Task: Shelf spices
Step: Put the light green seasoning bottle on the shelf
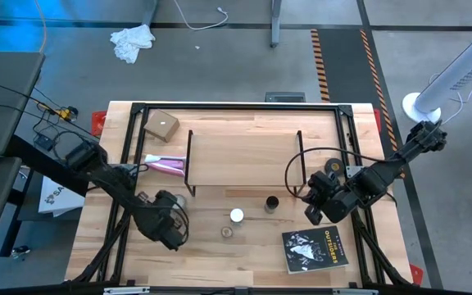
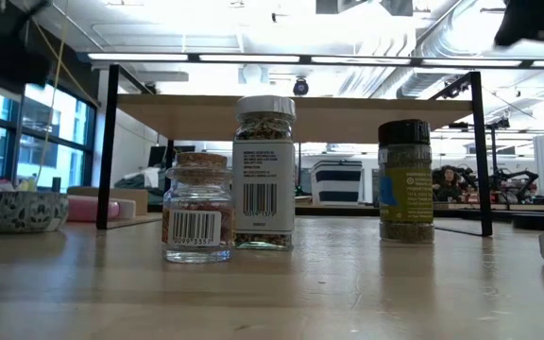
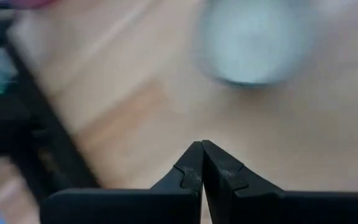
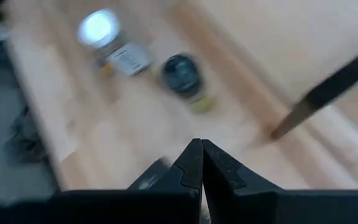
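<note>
Three spice jars stand upright on their bases on the table in front of the shelf (image 1: 244, 152), a low rack with a wood top (image 2: 291, 113) on thin black legs. The white-capped jar (image 1: 236, 215) (image 2: 264, 175) is in the middle, the black-capped jar (image 1: 271, 202) (image 2: 405, 179) to its right, and the small clear jar (image 1: 227, 232) (image 2: 196, 212) is nearest. My left gripper (image 1: 170, 217) (image 3: 202, 149) is shut and hovers left of the jars. My right gripper (image 1: 310, 201) (image 4: 202, 148) is shut and hovers right of the black-capped jar (image 4: 182, 71), with the white-capped jar (image 4: 101, 28) beyond it.
A dark book (image 1: 314, 248) lies near the table's right near corner. A small patterned bowl (image 2: 25, 210) (image 3: 250, 43) sits by the shelf's left leg, with a pink object (image 1: 164, 165) and a brown box (image 1: 161, 124) farther back. A black frame (image 1: 129, 139) runs around the table.
</note>
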`<action>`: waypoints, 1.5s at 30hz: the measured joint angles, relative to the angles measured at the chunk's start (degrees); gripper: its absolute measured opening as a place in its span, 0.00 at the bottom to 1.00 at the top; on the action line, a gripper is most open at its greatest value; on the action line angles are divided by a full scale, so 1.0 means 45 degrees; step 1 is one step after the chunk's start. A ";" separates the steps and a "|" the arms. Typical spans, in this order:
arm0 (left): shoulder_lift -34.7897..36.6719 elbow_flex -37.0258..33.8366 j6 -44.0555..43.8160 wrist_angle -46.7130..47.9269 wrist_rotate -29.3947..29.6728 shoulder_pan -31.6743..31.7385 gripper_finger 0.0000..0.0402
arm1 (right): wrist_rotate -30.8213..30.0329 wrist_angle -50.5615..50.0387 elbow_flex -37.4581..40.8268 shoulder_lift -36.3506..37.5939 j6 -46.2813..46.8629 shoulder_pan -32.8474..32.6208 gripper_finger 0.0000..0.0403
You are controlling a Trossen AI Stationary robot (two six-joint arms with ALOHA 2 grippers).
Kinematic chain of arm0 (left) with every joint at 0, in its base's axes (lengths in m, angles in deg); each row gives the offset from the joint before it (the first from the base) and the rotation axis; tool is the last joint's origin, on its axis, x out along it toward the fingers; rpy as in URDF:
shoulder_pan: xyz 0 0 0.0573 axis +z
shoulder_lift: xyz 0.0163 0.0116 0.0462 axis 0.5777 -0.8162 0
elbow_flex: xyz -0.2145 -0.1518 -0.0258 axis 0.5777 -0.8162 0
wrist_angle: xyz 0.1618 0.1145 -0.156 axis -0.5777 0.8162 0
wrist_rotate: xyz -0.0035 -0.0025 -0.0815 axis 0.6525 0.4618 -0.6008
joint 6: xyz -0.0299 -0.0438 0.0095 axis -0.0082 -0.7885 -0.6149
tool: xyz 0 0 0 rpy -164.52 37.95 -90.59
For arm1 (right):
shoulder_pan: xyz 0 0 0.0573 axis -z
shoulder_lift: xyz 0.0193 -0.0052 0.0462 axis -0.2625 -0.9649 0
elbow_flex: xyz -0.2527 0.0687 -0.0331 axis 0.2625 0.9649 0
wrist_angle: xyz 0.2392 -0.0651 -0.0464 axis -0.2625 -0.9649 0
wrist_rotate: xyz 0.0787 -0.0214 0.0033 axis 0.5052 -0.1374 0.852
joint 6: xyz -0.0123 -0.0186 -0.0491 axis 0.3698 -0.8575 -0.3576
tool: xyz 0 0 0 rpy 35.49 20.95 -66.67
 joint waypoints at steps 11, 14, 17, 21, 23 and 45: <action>0.3895 0.2424 0.0644 -0.1646 0.5025 -0.1367 0.00 | 0.0582 0.3279 -0.0139 -0.0756 -0.1309 -0.0893 0.00; 0.3799 0.2394 0.1692 -0.1186 0.3479 -0.0613 0.00 | 0.0910 0.4080 -0.0134 -0.1650 -0.3162 -0.0121 0.01; 0.3670 0.2393 0.2324 -0.1242 0.3005 -0.0117 0.01 | 0.2582 0.5345 -0.0134 -0.2454 -0.5370 0.0676 0.07; 0.3607 0.2391 0.2404 -0.1177 0.2965 0.0172 0.07 | 0.3603 0.5470 -0.0575 -0.3379 -0.7484 0.1406 0.24; 0.3612 0.2395 0.2404 -0.1178 0.3115 0.0211 0.12 | 0.3254 0.4866 -0.0864 -0.3749 -0.8089 0.1647 0.33; 0.3333 0.0025 0.2163 -0.3604 0.3691 0.0142 0.51 | 0.2491 0.0507 -0.2986 -0.5692 -1.0045 0.2388 0.72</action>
